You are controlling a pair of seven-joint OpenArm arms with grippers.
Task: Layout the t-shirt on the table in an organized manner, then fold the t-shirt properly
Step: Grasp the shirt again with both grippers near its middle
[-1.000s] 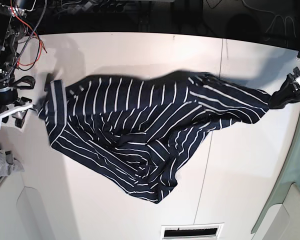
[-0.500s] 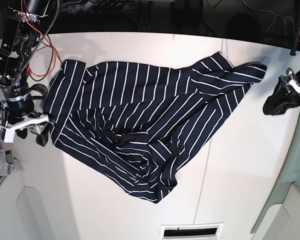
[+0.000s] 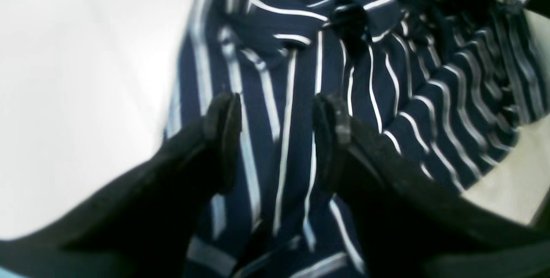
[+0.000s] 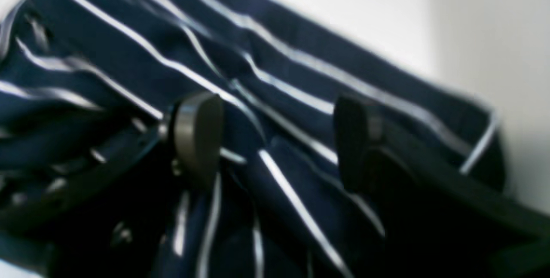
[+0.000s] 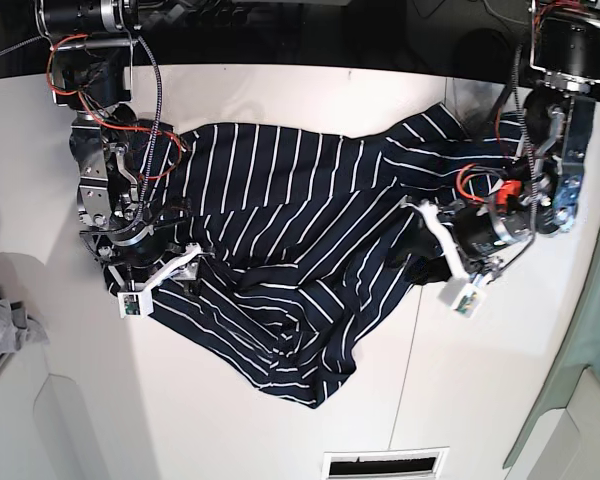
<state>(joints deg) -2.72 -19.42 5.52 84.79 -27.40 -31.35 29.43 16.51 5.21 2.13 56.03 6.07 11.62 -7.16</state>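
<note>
The navy white-striped t-shirt [image 5: 290,230] lies crumpled and bunched across the middle of the white table [image 5: 500,380]. My left gripper [image 5: 425,248] hangs over the shirt's right edge. In the left wrist view it [image 3: 275,114] is open, its black fingers [image 3: 223,114] spread above striped cloth [image 3: 386,76]. My right gripper [image 5: 175,265] hovers at the shirt's left side. In the right wrist view it [image 4: 275,136] is open too, with folds of the shirt [image 4: 129,46] under and between its fingers [image 4: 197,132]. Neither gripper is closed on the cloth.
A small grey cloth [image 5: 0,330] lies at the table's left edge. A slotted vent [image 5: 385,463] sits at the front edge. A thin dark seam [image 5: 410,340] runs across the tabletop. Cables and dark gear line the back edge [image 5: 280,30].
The left gripper let go of the shirt's stretched right end, which fell back toward the middle. Both arms swung in from the table's sides and now stand over the shirt.
</note>
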